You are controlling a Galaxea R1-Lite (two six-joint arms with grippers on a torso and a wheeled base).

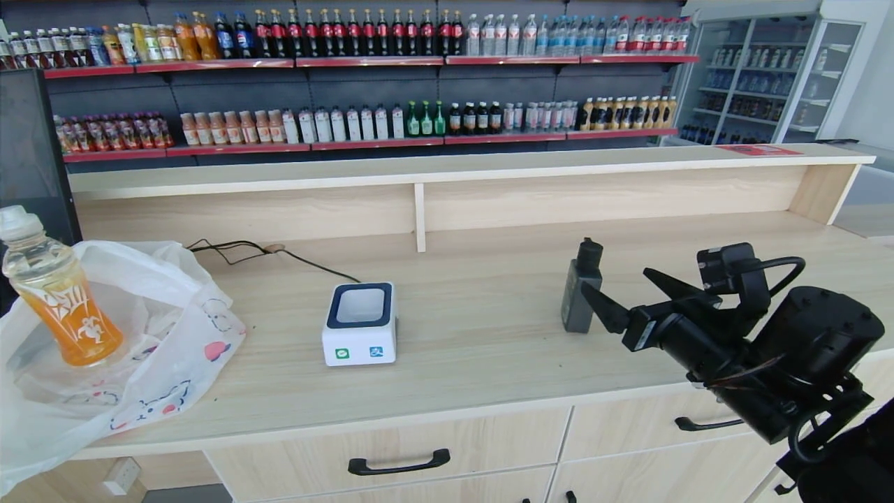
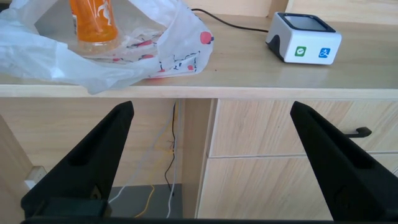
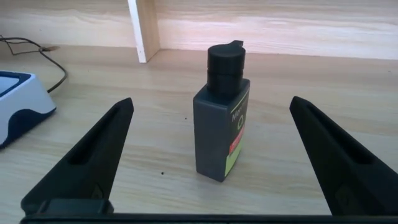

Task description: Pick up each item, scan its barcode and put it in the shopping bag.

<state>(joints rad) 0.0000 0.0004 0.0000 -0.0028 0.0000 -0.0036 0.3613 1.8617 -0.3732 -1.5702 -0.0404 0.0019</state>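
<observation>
From where the head camera looks down, the pale wood-grain surface [image 1: 489, 328] carries a dark grey plastic pump bottle [image 1: 578, 290], standing upright towards the robot's right. The right gripper [image 1: 618, 281] hangs low just beside it, with its black fingers spread wide and nothing in them. The small white scanner box with a navy-rimmed window [image 1: 360, 323] sits in the middle, well apart from the bottle, and a thin black cable [image 1: 279, 253] trails off behind it. Over on the robot's left, a white printed plastic shopping bag [image 1: 174, 328] lies slumped open with a clear bottle of orange drink [image 1: 59, 293] standing inside it.

In the left wrist view, the left gripper [image 2: 211, 109] is in front of the edge of the surface and a little above its height, with the light wooden drawer fronts [image 2: 273, 180] showing beyond and below. Its fingers [image 2: 93, 155] are fully parted and hold nothing. The bag and the scanner show beyond it.

In the right wrist view, the grey bottle stands upright between the two open fingers, a little way ahead of the tips and touching neither.

I'd say the step in hand is grasping this bottle. To do it well, the gripper should move straight forward until the fingers flank the flat-sided body below the pump cap, then close squarely across it. A slanted approach could nudge the bottle over, because it looks tall for its base. A hold low on the body should also leave the label free to turn towards the scanner window.
</observation>
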